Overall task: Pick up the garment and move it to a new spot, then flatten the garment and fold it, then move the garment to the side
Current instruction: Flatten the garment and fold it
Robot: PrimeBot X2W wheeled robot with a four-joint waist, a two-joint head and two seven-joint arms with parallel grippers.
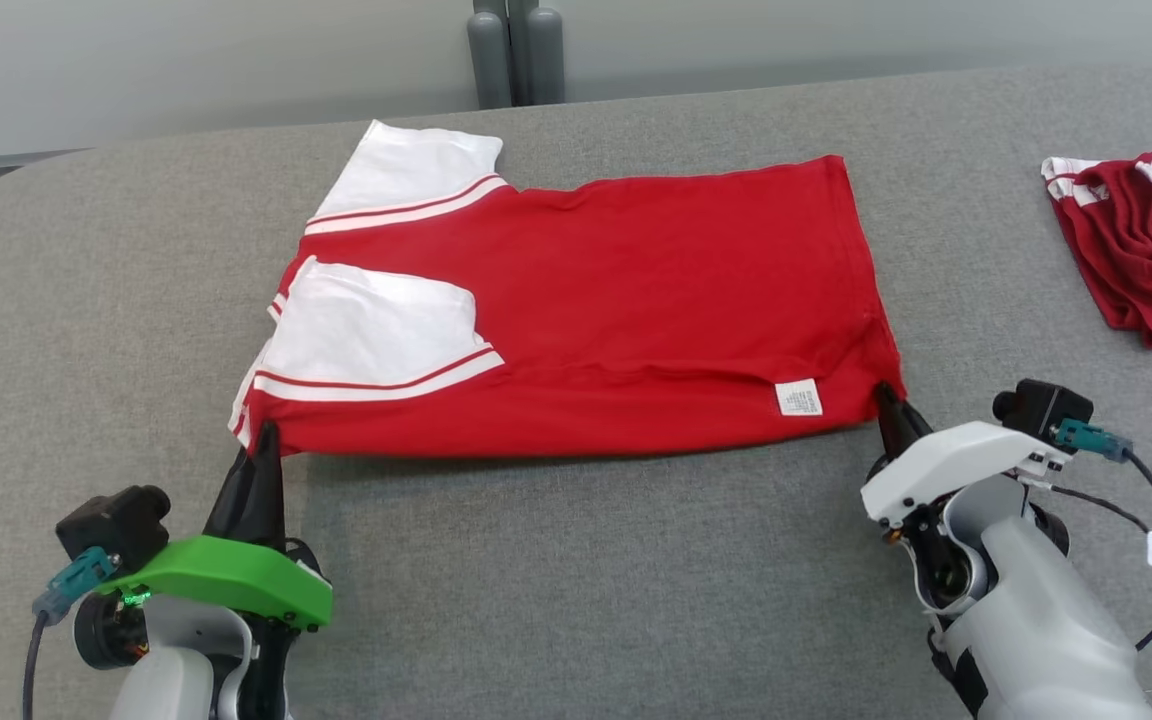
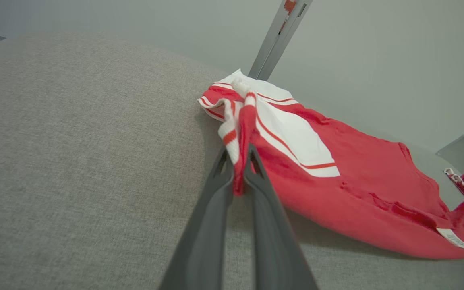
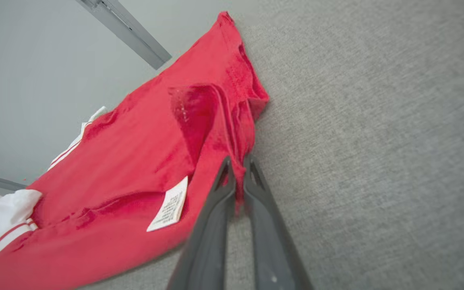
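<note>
The red cotton T-shirt with white short sleeves and red-striped cuffs (image 1: pixel 636 290) lies folded lengthwise across the middle of the grey woven fabric surface (image 1: pixel 576 580). Its sleeves are toward the surface's left edge and its hem toward the right edge. Both near corners of the shirt are held.

The left gripper (image 1: pixel 264 438) is clamped on the shirt's near left corner. In the left wrist view its two dark fingers (image 2: pixel 216 209) pinch a bunched strip of white and red cloth (image 2: pixel 242 133) between the tips (image 2: pixel 240 161). The right gripper (image 1: pixel 886 397) is closed on the near right corner, at the hem. In the right wrist view the red fabric (image 3: pixel 143 161) gathers into a narrow pleat that runs down between the fingertips (image 3: pixel 238 171).

A small white printed care label (image 1: pixel 799 397) lies on the shirt's near edge, just beside the right gripper. The near fold looks slightly raised between the two grips, with a thin shadow beneath it on the surface. The shirt's body is smooth, with faint creases near the hem.

A second, darker red garment with white trim (image 1: pixel 1146 250) sits crumpled at the surface's right edge, well apart from the shirt. Two grey rounded posts (image 1: pixel 516 50) stand behind the far edge.
</note>
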